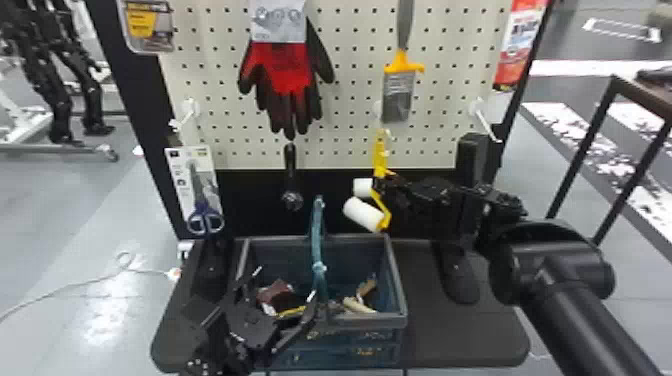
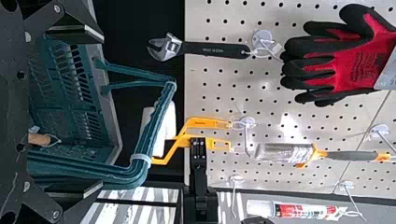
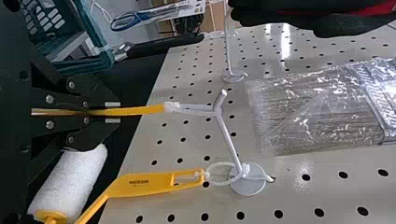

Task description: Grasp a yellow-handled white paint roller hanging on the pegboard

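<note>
Two yellow-handled white paint rollers hang from one white hook [image 3: 224, 135] low on the pegboard [image 1: 350, 145]. My right gripper [image 3: 109, 112] is shut on the edge-on yellow handle [image 3: 140, 110] of the outer paint roller, whose tip sits at the hook's end. In the head view this gripper [image 1: 389, 192] sits just to the right of the two white roller sleeves [image 1: 364, 214]. The second roller [image 3: 70, 182] hangs free with its handle [image 3: 154, 181] at the hook's base. My left gripper [image 1: 285, 295] is parked open over the near edge of the basket.
A teal basket [image 1: 396, 280] with tools and upright handles [image 1: 318, 240] stands on the black table [image 1: 450, 325] below the board. Above hang a red glove [image 1: 285, 75], a paint brush [image 1: 400, 85], a wrench [image 1: 291, 175] and packaged scissors [image 1: 197, 190].
</note>
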Robot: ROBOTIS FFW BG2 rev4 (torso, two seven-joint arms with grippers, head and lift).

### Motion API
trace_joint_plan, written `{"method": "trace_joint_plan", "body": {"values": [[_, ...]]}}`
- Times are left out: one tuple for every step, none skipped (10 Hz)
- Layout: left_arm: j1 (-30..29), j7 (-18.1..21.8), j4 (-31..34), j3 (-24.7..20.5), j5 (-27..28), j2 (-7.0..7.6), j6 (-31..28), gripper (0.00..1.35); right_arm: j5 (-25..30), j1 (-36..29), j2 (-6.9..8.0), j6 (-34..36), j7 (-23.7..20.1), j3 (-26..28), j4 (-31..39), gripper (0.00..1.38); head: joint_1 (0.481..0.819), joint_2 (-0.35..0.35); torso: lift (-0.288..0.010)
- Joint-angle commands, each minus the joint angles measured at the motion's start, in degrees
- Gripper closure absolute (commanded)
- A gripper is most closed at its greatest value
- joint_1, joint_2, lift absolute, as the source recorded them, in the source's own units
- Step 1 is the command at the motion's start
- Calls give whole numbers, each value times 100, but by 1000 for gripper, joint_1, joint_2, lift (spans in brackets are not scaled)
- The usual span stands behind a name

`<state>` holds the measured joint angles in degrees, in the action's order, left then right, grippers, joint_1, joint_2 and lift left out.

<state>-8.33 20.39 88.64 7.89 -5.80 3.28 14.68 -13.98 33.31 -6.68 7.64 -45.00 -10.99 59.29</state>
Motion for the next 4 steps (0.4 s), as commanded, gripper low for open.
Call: {"method": "trace_joint_plan", "body": {"values": [[-29,0,13,-34,18,-29,0,209,-34,0,0,-17,0,0,-32,1170,549,0,-100],[-46,0,31,-51,26,-46,0,209,-61,0,26,-17,0,0,-67,1170,549,0,-100],[-55,0,31,-60,26,-46,0,209,-78,-9,26,-17,9,0,-84,1170,549,0,-100],[-55,0,40,-60,26,-38,-9,209,-78,0,26,-17,9,0,-84,1170,549,0,-100]]}}
